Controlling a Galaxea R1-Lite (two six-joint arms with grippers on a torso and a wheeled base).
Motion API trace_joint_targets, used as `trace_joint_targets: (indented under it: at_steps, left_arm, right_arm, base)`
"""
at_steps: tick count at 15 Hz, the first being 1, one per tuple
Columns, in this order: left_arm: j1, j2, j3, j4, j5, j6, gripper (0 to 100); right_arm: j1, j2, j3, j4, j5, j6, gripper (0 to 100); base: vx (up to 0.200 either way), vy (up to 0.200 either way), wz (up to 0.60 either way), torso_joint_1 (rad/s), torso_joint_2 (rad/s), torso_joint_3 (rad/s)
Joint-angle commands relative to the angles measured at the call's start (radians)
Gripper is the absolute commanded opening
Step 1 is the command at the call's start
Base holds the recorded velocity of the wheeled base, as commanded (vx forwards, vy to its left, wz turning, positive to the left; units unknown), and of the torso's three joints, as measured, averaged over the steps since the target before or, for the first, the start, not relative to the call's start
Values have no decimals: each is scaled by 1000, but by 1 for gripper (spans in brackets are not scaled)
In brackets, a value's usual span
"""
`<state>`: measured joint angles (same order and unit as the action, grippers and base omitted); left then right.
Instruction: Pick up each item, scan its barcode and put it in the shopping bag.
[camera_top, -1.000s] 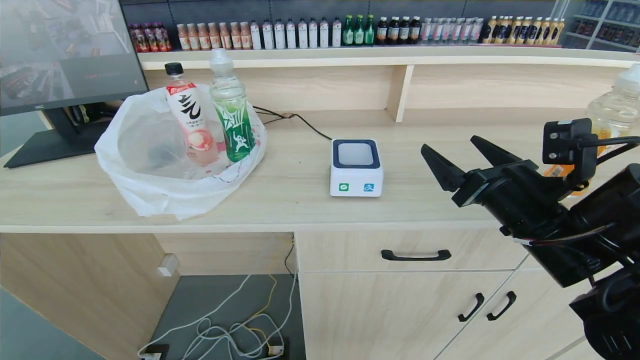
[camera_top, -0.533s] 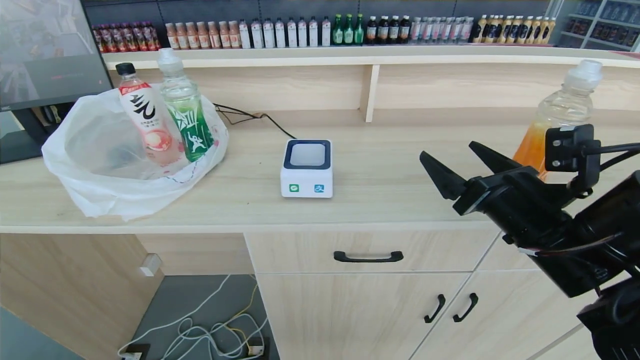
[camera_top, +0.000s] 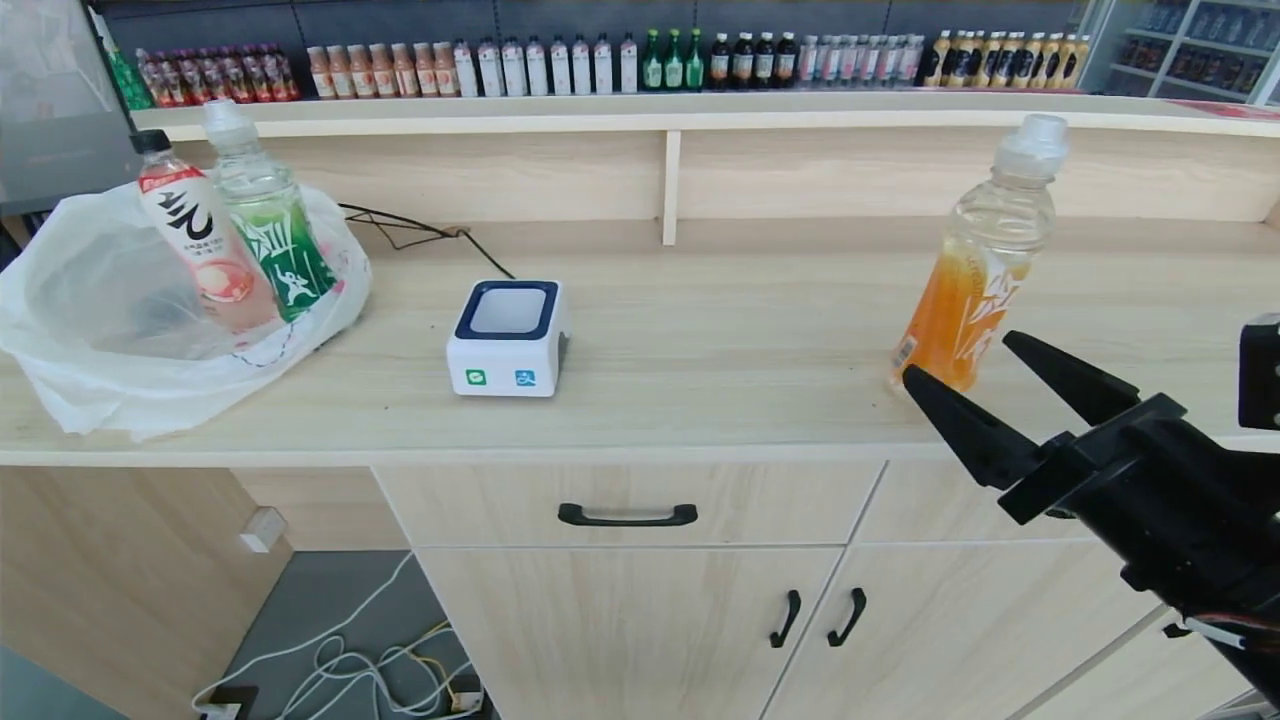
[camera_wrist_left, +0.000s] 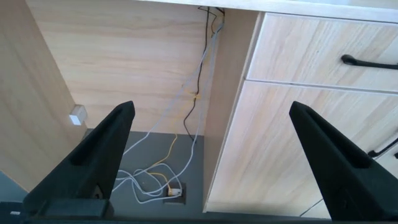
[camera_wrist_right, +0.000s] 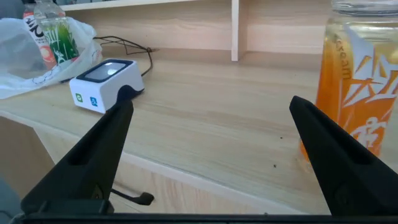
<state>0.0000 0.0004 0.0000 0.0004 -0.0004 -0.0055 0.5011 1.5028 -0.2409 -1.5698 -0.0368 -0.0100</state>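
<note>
An orange drink bottle with a white cap stands upright on the wooden counter, at the right; the right wrist view shows this orange bottle close by. My right gripper is open just in front of it, near the counter's front edge, holding nothing. The white barcode scanner sits mid-counter. At the left, the white shopping bag holds a pink bottle and a green bottle. My left gripper is open, hanging low in front of the cabinet.
A raised back shelf runs behind the counter, with a row of bottles on top. Drawers and cabinet doors are below the counter. Loose cables lie on the floor at the left. A black cable runs behind the scanner.
The head camera has moved right, so the bag and scanner slid left in view and the orange bottle came fully into view. The right gripper now sits in front of that bottle.
</note>
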Motion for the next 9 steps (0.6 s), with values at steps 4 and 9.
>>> trace_joint_targets:
  at_steps: [4, 9]
  left_arm:
    - [-2, 0, 0, 0, -1, 1, 100]
    - [0, 0, 0, 0, -1, 2, 100]
  right_arm:
    - [1, 22, -2, -1, 0, -1, 100]
    - [-1, 22, -44, -1, 2, -1, 100]
  base:
    - [0, -100, 0, 2, 1, 1]
    - [0, 0, 0, 0, 0, 0]
